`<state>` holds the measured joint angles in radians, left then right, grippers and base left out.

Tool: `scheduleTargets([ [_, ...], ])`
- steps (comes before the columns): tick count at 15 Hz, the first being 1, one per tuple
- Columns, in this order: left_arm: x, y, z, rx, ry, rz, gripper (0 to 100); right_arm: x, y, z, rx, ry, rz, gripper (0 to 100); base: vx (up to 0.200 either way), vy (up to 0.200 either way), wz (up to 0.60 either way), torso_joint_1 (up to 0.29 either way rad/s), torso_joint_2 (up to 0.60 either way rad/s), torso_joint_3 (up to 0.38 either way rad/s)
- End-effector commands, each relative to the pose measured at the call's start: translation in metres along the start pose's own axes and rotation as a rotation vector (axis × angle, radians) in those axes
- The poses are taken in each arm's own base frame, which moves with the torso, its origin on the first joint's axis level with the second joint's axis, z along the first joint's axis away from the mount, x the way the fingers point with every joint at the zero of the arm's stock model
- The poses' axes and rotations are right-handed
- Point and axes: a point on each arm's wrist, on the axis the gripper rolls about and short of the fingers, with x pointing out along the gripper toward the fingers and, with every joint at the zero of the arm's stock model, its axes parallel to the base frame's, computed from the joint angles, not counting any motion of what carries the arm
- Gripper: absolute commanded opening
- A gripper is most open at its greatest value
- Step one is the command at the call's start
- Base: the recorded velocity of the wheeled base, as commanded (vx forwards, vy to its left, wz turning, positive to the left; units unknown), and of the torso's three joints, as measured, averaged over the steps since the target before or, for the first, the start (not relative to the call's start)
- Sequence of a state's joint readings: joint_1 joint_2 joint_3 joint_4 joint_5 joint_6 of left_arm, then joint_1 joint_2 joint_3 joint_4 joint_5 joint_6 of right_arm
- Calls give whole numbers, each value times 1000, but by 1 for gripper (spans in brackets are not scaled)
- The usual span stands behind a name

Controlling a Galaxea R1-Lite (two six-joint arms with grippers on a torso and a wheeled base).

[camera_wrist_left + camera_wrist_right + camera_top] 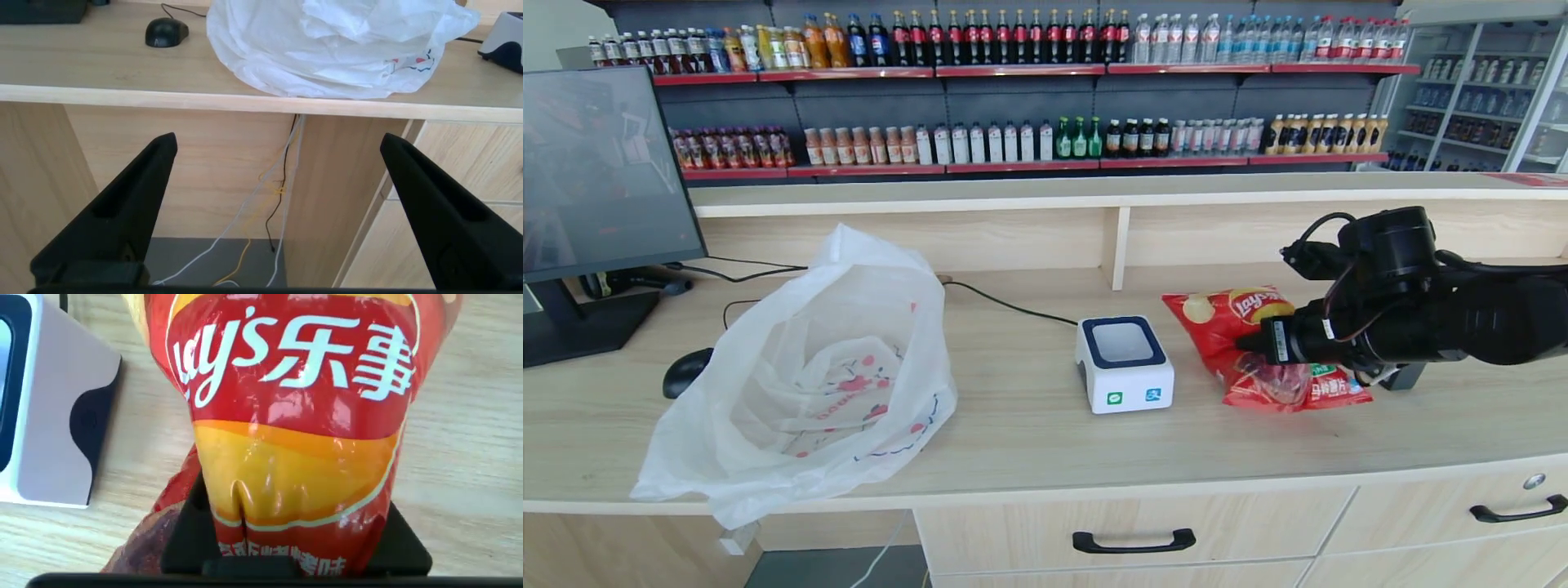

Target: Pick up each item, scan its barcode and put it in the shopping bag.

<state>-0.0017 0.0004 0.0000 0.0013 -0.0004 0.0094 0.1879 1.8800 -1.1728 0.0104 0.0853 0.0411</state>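
A red bag of chips lies on the wooden counter, just right of the white barcode scanner. My right gripper is down on the bag's near half, and the bag of chips is pinched and creased between the two black fingers, so the gripper is shut on it. The scanner's side is close beside it. A white plastic shopping bag stands open on the counter's left part. My left gripper hangs open below the counter edge, under the shopping bag.
A monitor and a black mouse are at the far left, with cables running to the scanner. A raised shelf ledge backs the counter. Drawers with black handles are under the front edge. Loose wires hang below the counter.
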Motion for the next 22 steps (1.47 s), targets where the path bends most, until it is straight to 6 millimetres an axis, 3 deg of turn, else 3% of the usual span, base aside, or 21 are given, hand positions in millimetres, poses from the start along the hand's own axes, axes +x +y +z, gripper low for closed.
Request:
scheduleTargets([
  [1, 0, 0, 0, 0, 0, -1, 100, -1, 0, 0, 1, 5, 1, 0, 0, 0, 0, 0, 0, 0],
  [6, 0, 0, 0, 0, 0, -1, 100, -10, 1, -1, 18, -6, 1, 0, 0, 0, 0, 0, 0, 0],
  [14, 0, 0, 0, 0, 0, -1, 100, -42, 9, 4, 24, -76, 18, 0, 0, 0, 0, 0, 0, 0],
  [19, 0, 0, 0, 0, 0, -1, 100, -83, 16, 12, 32, -177, 37, 0, 0, 0, 0, 0, 0, 0],
  [22, 0, 0, 0, 0, 0, 1, 100, -108, 17, -2, 42, -197, 32, 0, 0, 0, 0, 0, 0, 0],
])
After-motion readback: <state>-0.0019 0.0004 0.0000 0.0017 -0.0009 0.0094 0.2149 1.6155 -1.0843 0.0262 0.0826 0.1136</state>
